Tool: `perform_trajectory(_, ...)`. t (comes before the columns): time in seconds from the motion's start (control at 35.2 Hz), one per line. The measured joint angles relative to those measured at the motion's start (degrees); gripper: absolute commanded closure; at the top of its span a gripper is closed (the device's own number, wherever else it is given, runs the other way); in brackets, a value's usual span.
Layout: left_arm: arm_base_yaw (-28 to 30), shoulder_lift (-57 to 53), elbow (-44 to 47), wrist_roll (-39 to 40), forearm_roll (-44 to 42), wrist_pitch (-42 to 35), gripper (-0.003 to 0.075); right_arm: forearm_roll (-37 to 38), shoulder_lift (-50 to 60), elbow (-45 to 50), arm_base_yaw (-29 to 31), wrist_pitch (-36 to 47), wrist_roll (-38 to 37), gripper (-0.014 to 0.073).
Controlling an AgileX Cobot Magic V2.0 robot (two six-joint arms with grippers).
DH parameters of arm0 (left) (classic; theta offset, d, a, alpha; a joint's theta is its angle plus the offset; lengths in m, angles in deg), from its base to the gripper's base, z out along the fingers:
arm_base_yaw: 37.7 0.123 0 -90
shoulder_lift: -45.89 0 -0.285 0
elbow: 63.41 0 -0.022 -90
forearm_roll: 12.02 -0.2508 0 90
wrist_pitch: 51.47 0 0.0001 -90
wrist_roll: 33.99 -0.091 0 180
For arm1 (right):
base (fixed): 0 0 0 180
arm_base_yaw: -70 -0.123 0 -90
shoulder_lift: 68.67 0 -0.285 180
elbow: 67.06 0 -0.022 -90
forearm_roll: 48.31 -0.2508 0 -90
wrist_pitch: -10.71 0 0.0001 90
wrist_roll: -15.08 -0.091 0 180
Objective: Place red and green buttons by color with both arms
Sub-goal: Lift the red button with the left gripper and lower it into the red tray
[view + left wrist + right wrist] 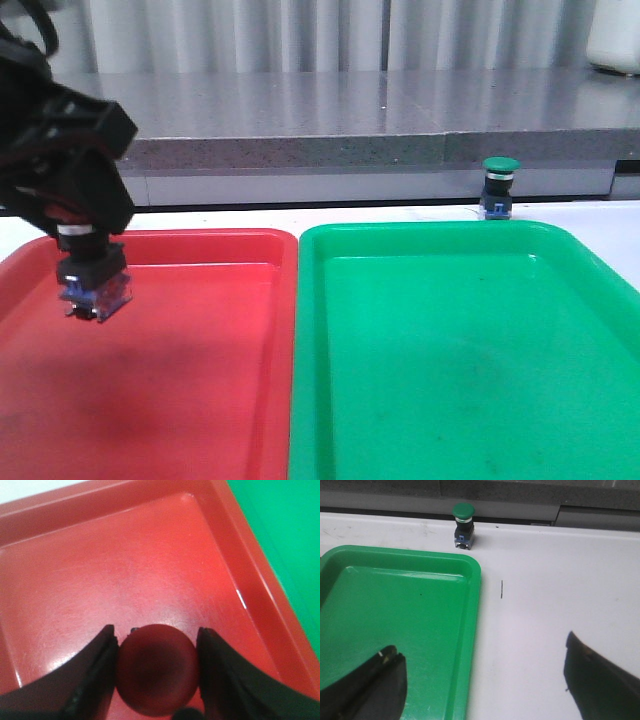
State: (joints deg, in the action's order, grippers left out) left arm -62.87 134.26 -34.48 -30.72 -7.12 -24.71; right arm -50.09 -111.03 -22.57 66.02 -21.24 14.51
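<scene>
Left end effector point(92, 275) pinches the red button point(156, 670) by its cap, held over the red tray point(200, 350) near its 10 o'clock corner; you have yet to set it down. Right end effector point(485, 675) is spread wide and empty. Green button point(499, 187) stands on the table point(560, 580), beyond the green tray point(460, 350) toward 1 o'clock, untouched. Judged progress: under half.

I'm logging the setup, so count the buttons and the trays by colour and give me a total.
Red buttons: 1, the red button held in the left hand
Green buttons: 1, the green button on the table
Red trays: 1, the red tray
Green trays: 1, the green tray
Total: 4
</scene>
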Motion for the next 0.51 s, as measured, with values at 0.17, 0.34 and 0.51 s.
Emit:
perform_trajectory(0.17,0.0,6.03,0.0,0.0,0.0,-3.35,0.0502,0.0,0.0,0.0,0.0,0.0,0.0,-0.0057)
perform_trajectory(0.34,-0.04,8.68,0.0,0.0,0.0,-5.86,0.045,0.0,0.0,0.0,0.0,0.0,0.0,-0.0057)
perform_trajectory(0.51,-0.04,8.74,0.0,0.0,0.0,-6.58,0.0258,0.0,0.0,0.0,0.0,0.0,0.0,-0.0057)
